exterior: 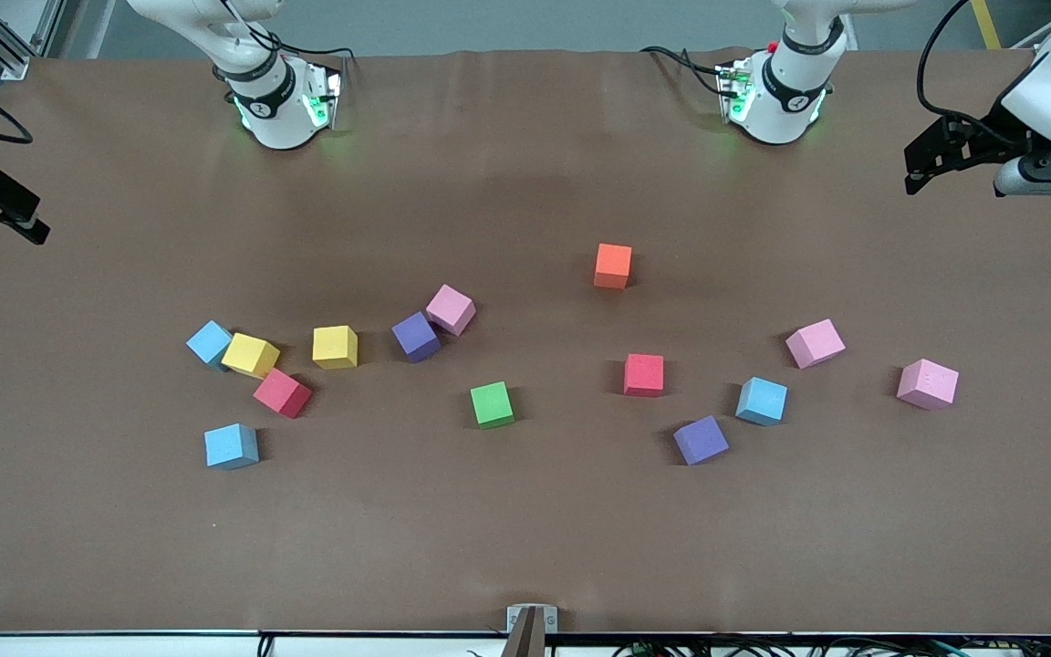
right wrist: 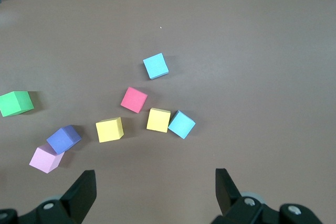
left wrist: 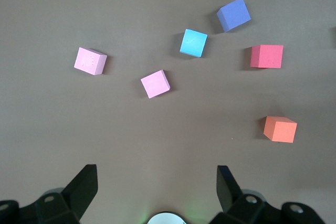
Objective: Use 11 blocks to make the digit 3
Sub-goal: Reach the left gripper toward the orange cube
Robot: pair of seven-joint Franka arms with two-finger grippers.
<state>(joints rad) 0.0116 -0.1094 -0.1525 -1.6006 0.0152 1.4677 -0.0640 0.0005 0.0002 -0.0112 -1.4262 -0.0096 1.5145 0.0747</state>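
Blocks (exterior: 492, 404) scattered loose on table (exterior: 525, 538), both claws open, raised.

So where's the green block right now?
In the front view the green block sits alone mid-table, nearer the camera than the purple block, with a red block toward the left arm's end.

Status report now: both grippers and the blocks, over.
Left gripper open, empty, high at its table end. Right gripper same. Blocks scattered, digit 3 not started. Nothing in the way.
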